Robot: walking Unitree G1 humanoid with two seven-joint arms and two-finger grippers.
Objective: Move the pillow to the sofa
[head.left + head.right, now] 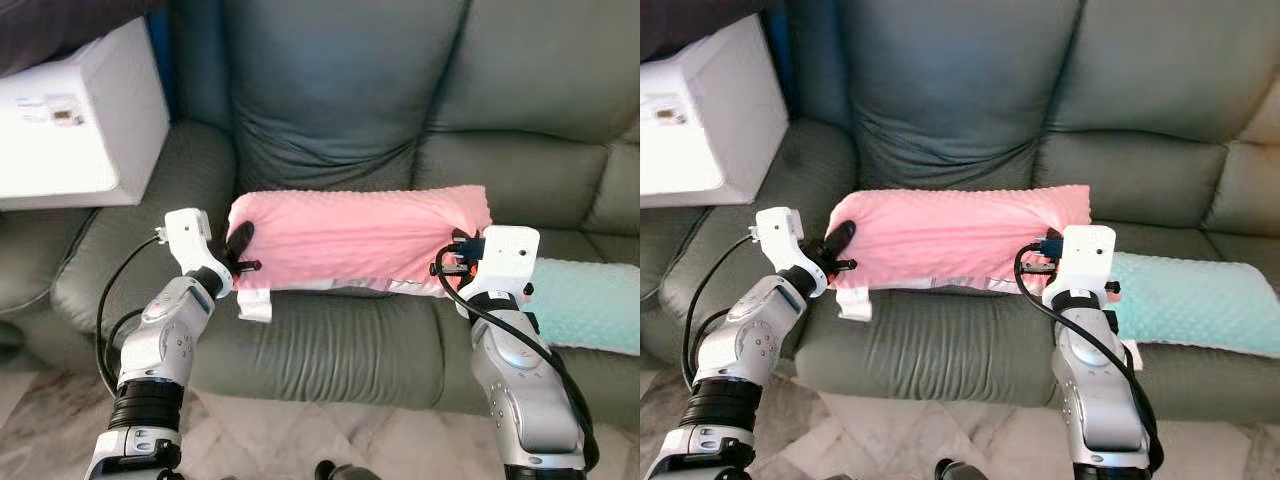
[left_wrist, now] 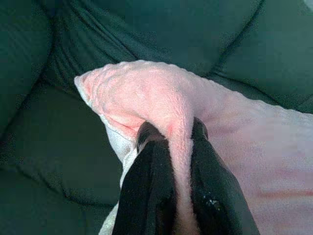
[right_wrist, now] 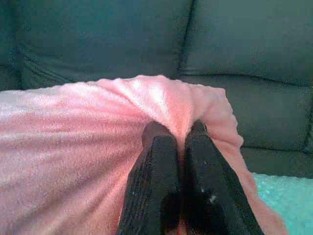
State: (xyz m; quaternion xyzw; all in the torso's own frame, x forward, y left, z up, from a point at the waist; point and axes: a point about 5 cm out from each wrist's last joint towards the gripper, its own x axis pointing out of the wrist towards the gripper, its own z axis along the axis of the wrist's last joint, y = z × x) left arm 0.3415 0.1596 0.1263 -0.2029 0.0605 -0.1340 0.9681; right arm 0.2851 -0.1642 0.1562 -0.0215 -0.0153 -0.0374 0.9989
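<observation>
— Pink and nubbly, that pillow [image 1: 355,240]: where does it sit from the head camera?
— Lengthways over the front of the grey-green sofa [image 1: 340,110] seat, held between both arms. The left gripper [image 1: 238,250] bites its left end, and the right gripper [image 1: 458,252] is at its right end, fingers hidden by the white wrist housing.
— Anything else nearby?
— A mint-green pillow [image 1: 1200,300] lies on the seat to the right, just beside the right wrist. A white box [image 1: 75,120] rests on the sofa's left armrest, far left. A white tag [image 1: 255,303] hangs off the pink pillow's near left corner.
— And the left wrist camera?
— Both black fingers [image 2: 146,191] are drawn narrow on a ridge of pink fabric pinched between them, the sofa dark behind.
— The right wrist camera?
— Much the same: its two fingers [image 3: 154,186] nearly together, squeezing a fold of the pink pillow, with the sofa back beyond and a sliver of mint green at the corner.
</observation>
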